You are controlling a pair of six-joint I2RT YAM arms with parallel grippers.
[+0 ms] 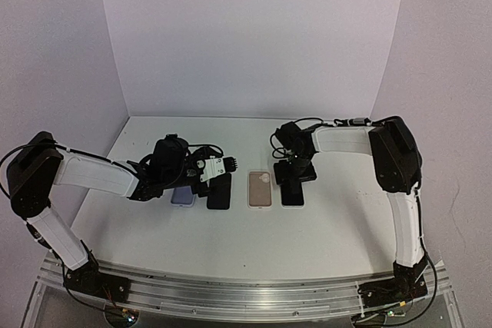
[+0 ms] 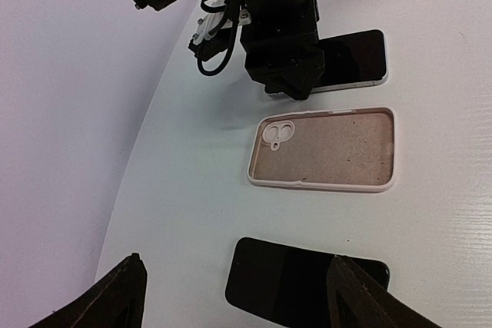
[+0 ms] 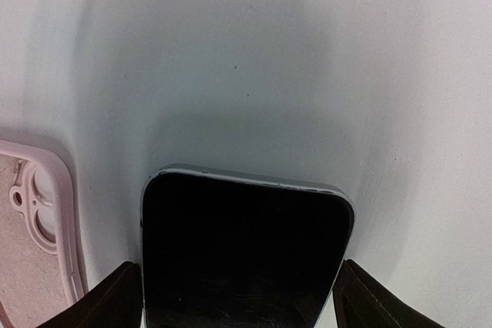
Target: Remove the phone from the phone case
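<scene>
Right wrist view: my right gripper [image 3: 240,286] has its jaws spread either side of the bare black slab phone [image 3: 246,236], flat on the white table [image 3: 246,51] just beside the empty pale pink rubbery case [image 3: 48,213]. I'd rise straight up, brushing neither edge. The left gripper [image 2: 238,270] is spread too.

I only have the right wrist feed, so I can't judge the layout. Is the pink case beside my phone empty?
Observer: Yes, the pink case is empty, with its bare lining showing.
Operator: Is anything lying beyond it?
Observer: A second black phone lies flat on the case's other side.
Operator: Where is the left arm?
Observer: The left gripper is open near that phone, with a lavender case partly under the arm.
</scene>
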